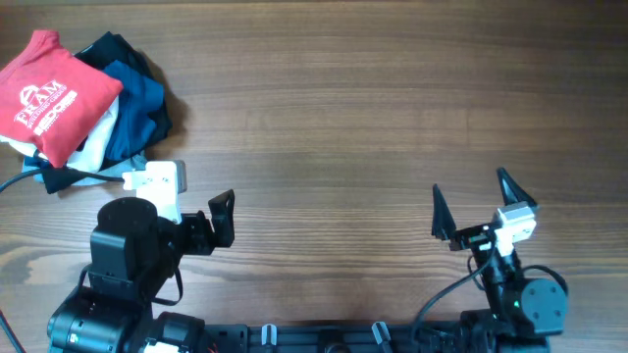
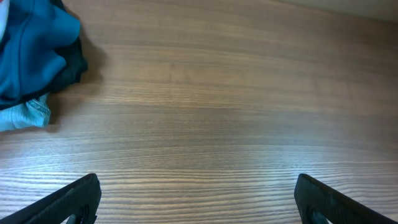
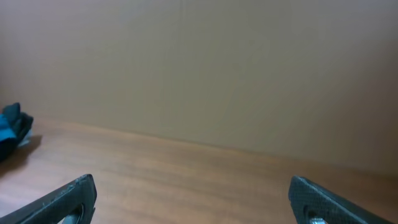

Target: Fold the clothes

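I judge folding done: the red short-sleeved cotton T-shirt with white lettering (image 1: pixel 49 93) lies folded atop the navy and blue garment pile (image 1: pixel 142 103), far left on the brown wooden table (image 1: pixel 343 118); my left gripper (image 1: pixel 224 218) and right gripper (image 1: pixel 474 204) stand spread, empty

Wooden table (image 1: pixel 373 118): brown, grain running sideways, matte, spreads under and ahead of left gripper (image 2: pixel 197 186). Plain beige wall (image 3: pixel 217 68) ahead of right gripper (image 3: pixel 193 190), past table's far edge. Light soft, even.
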